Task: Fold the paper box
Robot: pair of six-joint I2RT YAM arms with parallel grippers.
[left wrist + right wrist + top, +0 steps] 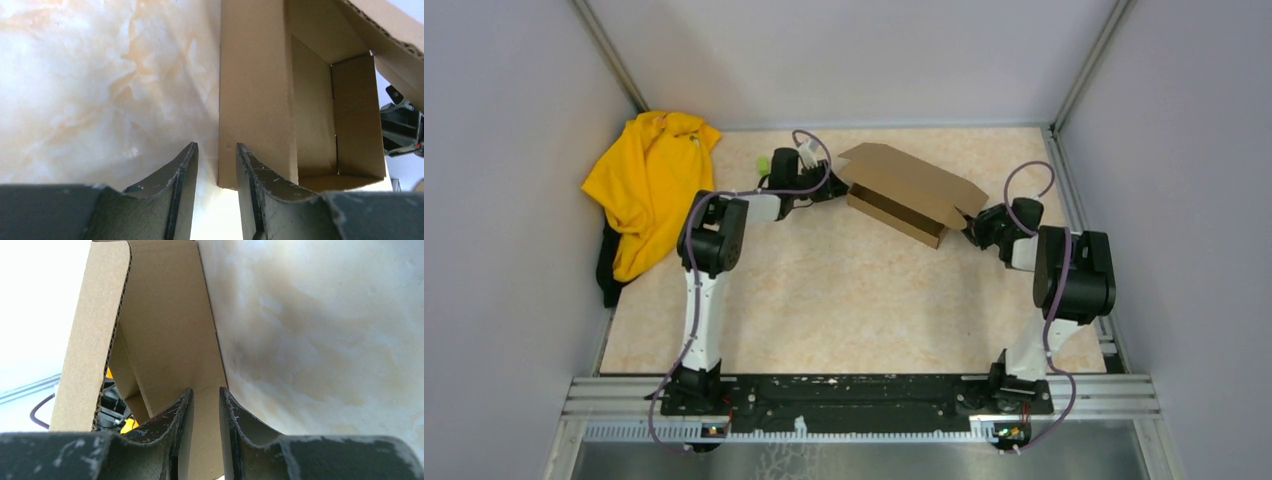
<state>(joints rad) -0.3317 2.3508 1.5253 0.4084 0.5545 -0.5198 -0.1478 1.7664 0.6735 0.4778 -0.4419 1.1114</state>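
left gripper, right gripper, brown paper box

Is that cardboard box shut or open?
Open: the paper box has its lid raised off the walls; the left wrist view sees its bare inside.

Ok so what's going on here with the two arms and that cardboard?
Two robot arms are folding a brown paper box at the far side of the table. Its walls are up and a large flap leans over the open inside. The left arm has its jaws parted at the box's left end, nothing clamped between them. The right arm holds its jaws narrowly apart against a flap at the right end; whether they pinch it is unclear. A yellow cloth lies bunched far left.
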